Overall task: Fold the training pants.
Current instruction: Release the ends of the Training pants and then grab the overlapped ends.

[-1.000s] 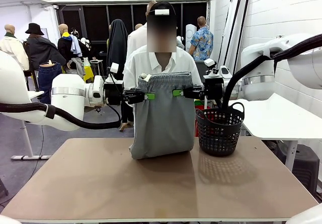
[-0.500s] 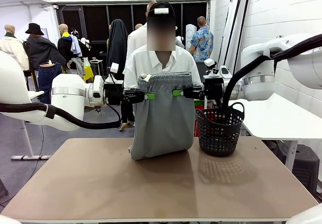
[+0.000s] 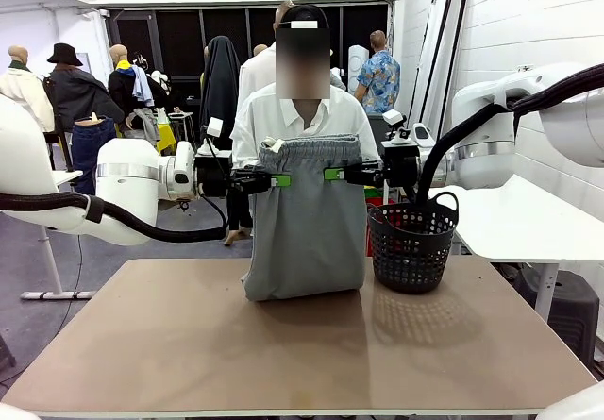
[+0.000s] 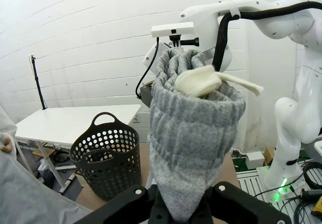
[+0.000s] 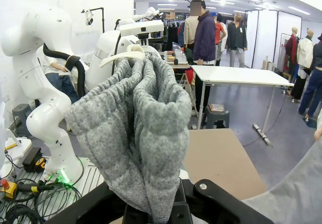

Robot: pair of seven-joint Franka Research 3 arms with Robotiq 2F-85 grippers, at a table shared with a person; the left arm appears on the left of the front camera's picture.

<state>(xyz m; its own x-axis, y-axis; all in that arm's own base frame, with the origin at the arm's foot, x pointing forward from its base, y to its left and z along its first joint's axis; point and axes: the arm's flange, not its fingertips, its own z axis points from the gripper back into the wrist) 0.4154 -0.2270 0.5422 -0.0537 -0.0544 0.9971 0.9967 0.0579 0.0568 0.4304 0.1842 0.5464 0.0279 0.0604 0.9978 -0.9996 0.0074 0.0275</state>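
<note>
Two arms hold the training pants (image 3: 307, 226) up by the waistband over the far middle of the brown worktop (image 3: 189, 344). Farthest left, the left arm (image 3: 142, 182) reaches in level. The left jaws are fully closed on the waistband's left edge, with a green pad (image 3: 281, 180) pressed against the grey jersey. In the left wrist view the gathered elastic rises from between those closed fingers as a ribbed column, and a cream cord end (image 4: 201, 80) lies across its top. The pants hang between the two arms as a narrow doubled panel, and the rounded lower end rests on the worktop. A person in a white shirt (image 3: 250, 123) stands directly behind the pants at the far side, the torso largely hidden by the cloth. The right jaws are also fully closed, pinching the waistband's right edge at about the same height as the left jaws. In the right wrist view the bunched grey fabric stands up out of that grip. A black perforated basket (image 3: 411, 245) stands on the worktop just beside the pants' right edge; whether they touch I cannot tell. The right arm (image 3: 491, 118) comes in above the basket. A white table (image 3: 528, 217) stands beyond the worktop's right end.
</note>
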